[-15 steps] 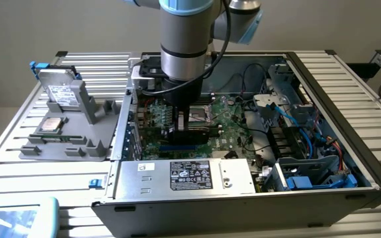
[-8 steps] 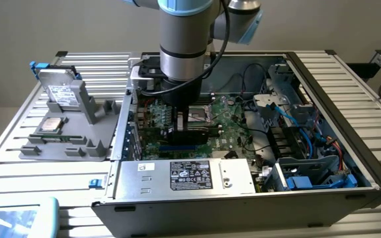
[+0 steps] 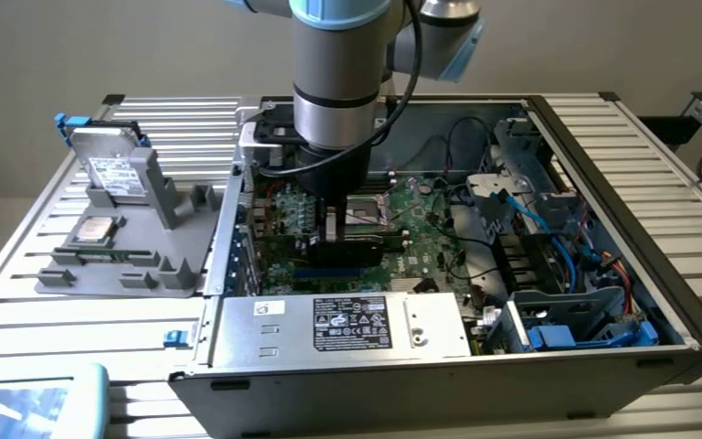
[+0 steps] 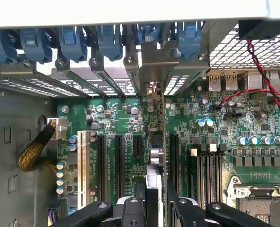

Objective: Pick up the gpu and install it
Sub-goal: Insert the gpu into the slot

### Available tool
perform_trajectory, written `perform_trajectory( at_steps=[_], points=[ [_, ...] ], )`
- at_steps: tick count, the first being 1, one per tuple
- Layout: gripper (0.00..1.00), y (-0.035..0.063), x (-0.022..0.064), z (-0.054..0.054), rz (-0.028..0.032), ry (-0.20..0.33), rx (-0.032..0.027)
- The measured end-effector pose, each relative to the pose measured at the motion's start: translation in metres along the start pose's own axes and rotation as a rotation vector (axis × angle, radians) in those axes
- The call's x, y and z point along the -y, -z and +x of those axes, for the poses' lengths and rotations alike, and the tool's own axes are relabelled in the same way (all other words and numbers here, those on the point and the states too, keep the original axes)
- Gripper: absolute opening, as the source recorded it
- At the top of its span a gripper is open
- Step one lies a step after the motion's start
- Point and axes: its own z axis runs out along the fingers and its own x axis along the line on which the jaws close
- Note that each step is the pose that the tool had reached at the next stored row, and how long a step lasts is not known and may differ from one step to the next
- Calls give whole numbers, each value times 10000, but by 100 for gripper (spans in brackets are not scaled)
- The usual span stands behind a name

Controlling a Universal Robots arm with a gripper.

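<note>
An open computer case (image 3: 449,393) is lying on the slatted tabletop (image 3: 34,311), motherboard (image 3: 430,224) facing up. The arm's gripper (image 4: 154,196) is reaching inside, its jaws clamping the gpu (image 4: 154,165) edge-on over the black slots. The power supply (image 3: 437,334) is carrying two labels, unreadable. One hard drive is sitting in a gray holder (image 3: 143,274) near the tabletop's edge at the exterior view's left.

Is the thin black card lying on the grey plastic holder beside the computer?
No, the thin black card is in the gripper inside the open metal computer case.
</note>
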Motion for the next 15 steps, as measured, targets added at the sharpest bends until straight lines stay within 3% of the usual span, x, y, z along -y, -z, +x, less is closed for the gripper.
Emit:
perform_trajectory(
  at_steps=[15],
  points=[
    [27,-2,4,3,0,3,-7]
  ],
)
